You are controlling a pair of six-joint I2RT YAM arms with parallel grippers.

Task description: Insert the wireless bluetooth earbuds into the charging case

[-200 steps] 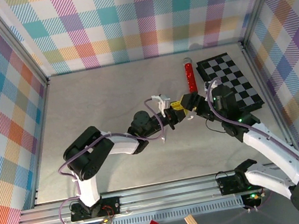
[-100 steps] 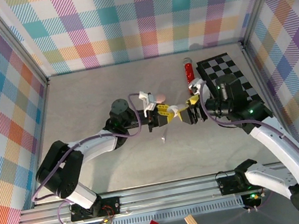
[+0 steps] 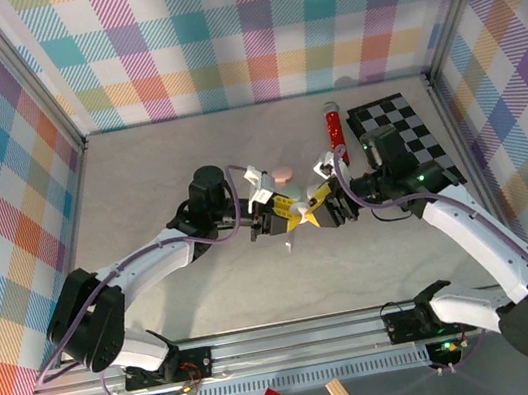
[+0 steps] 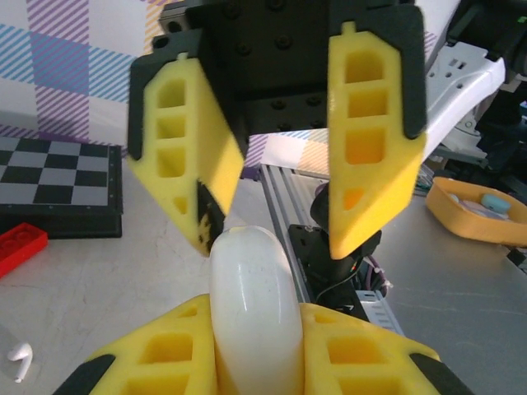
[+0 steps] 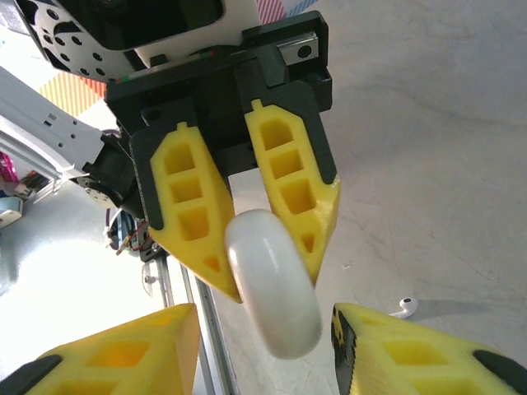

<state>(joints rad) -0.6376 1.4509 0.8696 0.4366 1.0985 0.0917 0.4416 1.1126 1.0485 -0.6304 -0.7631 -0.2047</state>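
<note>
The left gripper (image 4: 251, 317) clamped the slick-looking, probably light white case (image 4: 247, 271) by its flanks — the right gripper (image 5: 265, 317) gaped around the end beyond those fingertips.

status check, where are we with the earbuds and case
Left end effector shut on the white charging case. Right end effector open, straddling it. One white earbud loose on the table, not yet inserted. Nothing blocking.

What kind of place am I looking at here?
Probably a robot lab test booth: a left arm and right arm bolted to an aluminium rail, plaid walls round a table, and props like a chessboard.
</note>
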